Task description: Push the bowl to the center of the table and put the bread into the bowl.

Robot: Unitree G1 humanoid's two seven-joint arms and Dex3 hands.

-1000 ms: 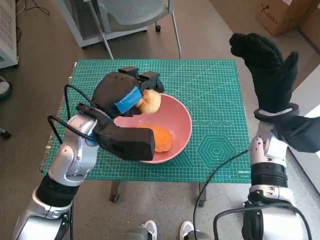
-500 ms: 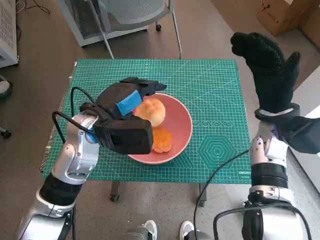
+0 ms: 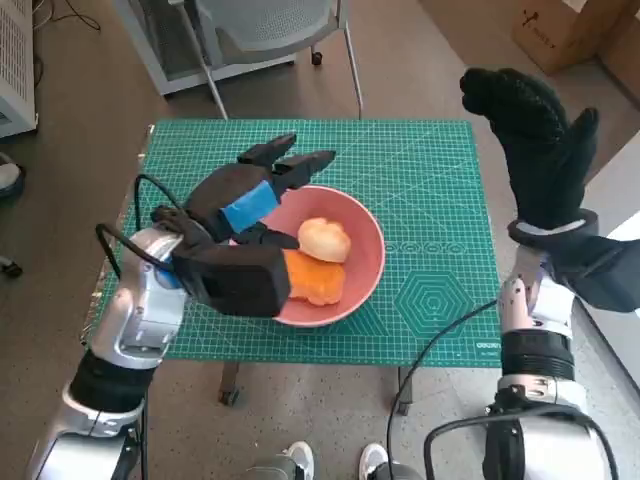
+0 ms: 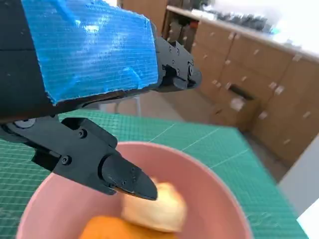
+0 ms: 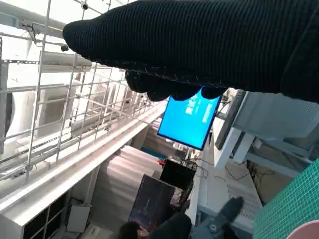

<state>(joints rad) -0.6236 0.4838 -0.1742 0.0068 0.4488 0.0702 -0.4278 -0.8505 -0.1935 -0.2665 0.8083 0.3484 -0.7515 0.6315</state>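
Note:
A pink bowl (image 3: pixel 362 272) stands near the middle of the green cutting mat (image 3: pixel 420 180). Inside it lie a pale round bread (image 3: pixel 325 240) and an orange piece (image 3: pixel 312 280) beside it. My left hand (image 3: pixel 250 195) hovers over the bowl's left rim with its fingers spread and nothing in them. In the left wrist view the bread (image 4: pixel 155 205) lies in the bowl (image 4: pixel 209 184) just under my black fingertips (image 4: pixel 134 181), apart from them. My right hand (image 3: pixel 535 130) is raised high at the table's right edge, holding nothing.
A grey chair (image 3: pixel 265 30) stands behind the table. A cardboard box (image 3: pixel 565 30) sits on the floor at the back right. Someone's shoes (image 3: pixel 330 462) show below the table's front edge. The mat's right half is bare.
The left hand let go of the bread, which now lies in the bowl. Its fingers have spread and drawn back to the left rim. The right hand has stayed raised.

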